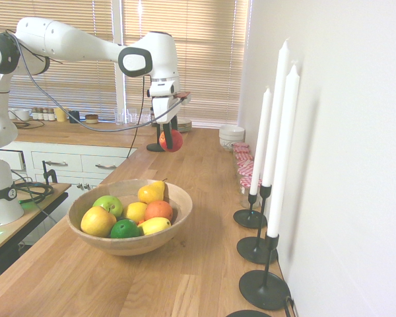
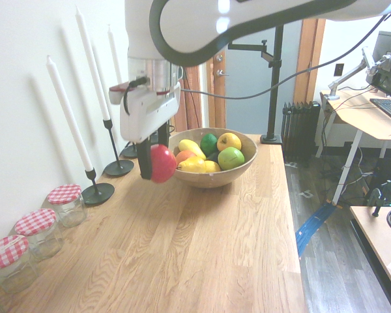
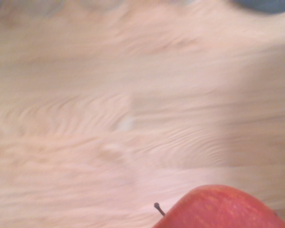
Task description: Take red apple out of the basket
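The red apple (image 1: 173,140) hangs in the air above the wooden countertop, with my gripper (image 1: 169,140) shut on it, well beyond the basket (image 1: 173,228). From the other side the red apple (image 2: 163,163) sits between the dark fingers (image 2: 144,160), to the left of the basket (image 2: 241,168) and clear of its rim. Up close the red apple (image 3: 223,209) with its thin stem shows over bare wood grain. Several fruits lie in the basket, among them a green apple (image 1: 108,204), an orange (image 1: 158,210) and a yellow pear (image 1: 152,191).
Tall white candles in black holders (image 1: 263,287) line the wall side of the counter. Glass jars with red checked lids (image 2: 66,202) stand along that wall too. A stack of white bowls (image 1: 231,135) sits at the far end.
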You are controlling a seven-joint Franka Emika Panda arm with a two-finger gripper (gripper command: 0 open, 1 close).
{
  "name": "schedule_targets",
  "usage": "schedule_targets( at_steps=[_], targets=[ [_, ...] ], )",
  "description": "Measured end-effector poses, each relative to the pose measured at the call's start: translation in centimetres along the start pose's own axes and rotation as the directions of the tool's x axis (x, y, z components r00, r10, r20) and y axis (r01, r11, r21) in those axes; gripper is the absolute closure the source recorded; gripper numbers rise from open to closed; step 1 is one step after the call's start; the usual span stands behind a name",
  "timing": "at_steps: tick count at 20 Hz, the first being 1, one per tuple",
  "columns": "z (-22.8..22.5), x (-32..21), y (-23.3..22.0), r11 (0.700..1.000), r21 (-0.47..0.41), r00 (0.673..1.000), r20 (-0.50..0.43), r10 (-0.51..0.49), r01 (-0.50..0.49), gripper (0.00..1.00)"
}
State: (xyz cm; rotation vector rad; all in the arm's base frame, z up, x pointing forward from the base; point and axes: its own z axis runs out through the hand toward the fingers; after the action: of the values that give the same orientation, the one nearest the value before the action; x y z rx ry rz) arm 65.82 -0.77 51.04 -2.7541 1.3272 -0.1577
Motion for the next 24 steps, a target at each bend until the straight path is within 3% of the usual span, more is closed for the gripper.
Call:
schedule_targets(
  at_steps=[8, 24],
  targets=[
    [7.3, -4.6, -0.9, 0.997, -0.061, 0.999, 0.020, -0.037, 0.038, 1.00],
    [15.1, -6.5, 2.3, 0.995, -0.100, 0.999, 0.049, -0.014, 0.019, 1.00]
  ],
)
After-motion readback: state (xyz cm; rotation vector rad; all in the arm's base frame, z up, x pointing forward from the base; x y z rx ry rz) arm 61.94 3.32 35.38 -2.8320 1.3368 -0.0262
